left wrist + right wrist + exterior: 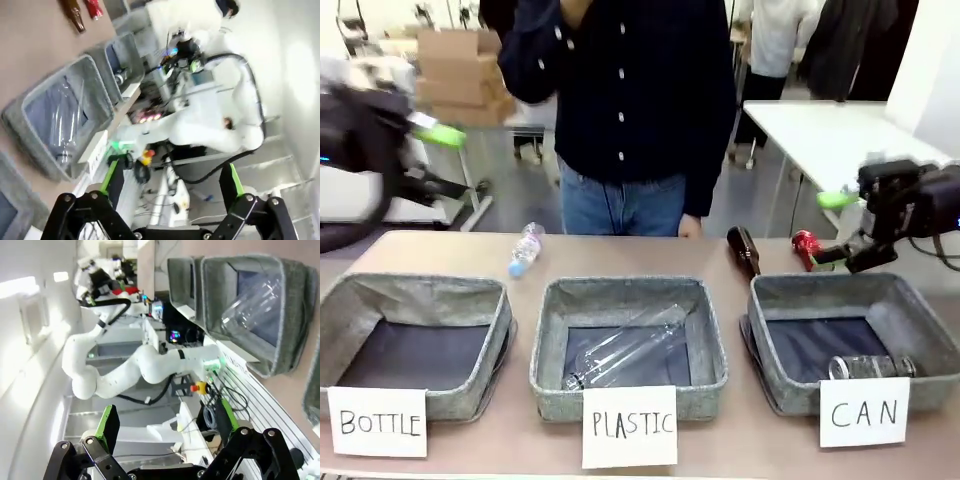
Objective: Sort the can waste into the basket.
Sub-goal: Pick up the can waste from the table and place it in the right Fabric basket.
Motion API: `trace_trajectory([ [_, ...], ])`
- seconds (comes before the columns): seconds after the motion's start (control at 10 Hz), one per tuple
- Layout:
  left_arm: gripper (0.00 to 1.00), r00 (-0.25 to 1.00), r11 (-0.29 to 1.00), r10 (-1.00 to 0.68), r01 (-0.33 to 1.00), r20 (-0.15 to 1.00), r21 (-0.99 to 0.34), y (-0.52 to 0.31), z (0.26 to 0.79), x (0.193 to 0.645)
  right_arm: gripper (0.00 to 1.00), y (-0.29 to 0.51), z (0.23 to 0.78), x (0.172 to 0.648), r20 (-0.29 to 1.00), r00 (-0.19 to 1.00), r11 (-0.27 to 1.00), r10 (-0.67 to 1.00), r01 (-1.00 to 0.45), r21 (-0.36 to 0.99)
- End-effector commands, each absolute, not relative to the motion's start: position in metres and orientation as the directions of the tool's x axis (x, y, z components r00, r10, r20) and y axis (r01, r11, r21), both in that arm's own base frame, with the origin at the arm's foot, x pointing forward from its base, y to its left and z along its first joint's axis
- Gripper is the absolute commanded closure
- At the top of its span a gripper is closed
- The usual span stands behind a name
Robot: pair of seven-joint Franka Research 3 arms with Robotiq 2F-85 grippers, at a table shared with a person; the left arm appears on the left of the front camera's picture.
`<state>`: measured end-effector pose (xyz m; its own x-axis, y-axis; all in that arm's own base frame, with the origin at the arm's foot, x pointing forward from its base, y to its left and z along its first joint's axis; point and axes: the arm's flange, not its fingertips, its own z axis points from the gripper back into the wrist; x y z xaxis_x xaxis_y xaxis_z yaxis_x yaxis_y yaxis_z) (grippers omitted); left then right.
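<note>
While one black can (872,367) with silver ends lies on its side in the near right corner of the CAN basket (850,283), the dented red can (807,246) sits on the desk (430,255) just behind that basket's far rim, right of centre in the front view. By that count the sort looks about half done. A brown bottle (743,250) lies just left of the red can, close enough that a careless reach could knock it.

At the right edge of the frame the right hand (165,407) hangs above and slightly right of the red can. Its wrist view shows the green-padded fingers (107,422) spread wide with nothing between them, but it is too high and too level to take that can from there.

Further left, a clear plastic bottle (525,250) lies on the desk and another rests in the PLASTIC basket (620,292). Neither belongs to this job.

The left hand (171,165) is raised in the upper left, blurred, released and empty, probably held clear because both cans lie on the other arm's side.
</note>
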<state>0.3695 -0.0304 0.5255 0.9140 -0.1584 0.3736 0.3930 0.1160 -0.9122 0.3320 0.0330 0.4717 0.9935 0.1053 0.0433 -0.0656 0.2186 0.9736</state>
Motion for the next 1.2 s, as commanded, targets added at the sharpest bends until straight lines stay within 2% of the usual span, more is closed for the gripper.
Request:
trace_trajectory([
  [0.0,0.00,0.961,-0.034,-0.115,0.248,0.250,-0.968,0.008,0.492,0.380,0.00,0.022,0.469,0.328,0.055,0.991,0.233,0.125,-0.083,0.969],
  [0.1,0.00,0.914,0.116,-0.158,0.393,0.374,-0.912,-0.030,0.525,0.369,0.00,0.022,0.469,0.328,0.055,0.991,0.233,0.125,-0.083,0.969],
  [1.0,0.00,0.914,0.116,-0.158,0.393,0.374,-0.912,-0.030,0.525,0.369,0.00,0.025,0.469,0.330,0.038,0.993,0.236,0.109,-0.063,0.970],
  [1.1,0.00,0.914,0.116,-0.158,0.393,0.374,-0.912,-0.030,0.525,0.369,0.00,0.036,0.475,0.343,0.096,0.969,0.789,-0.227,0.125,0.602],
])
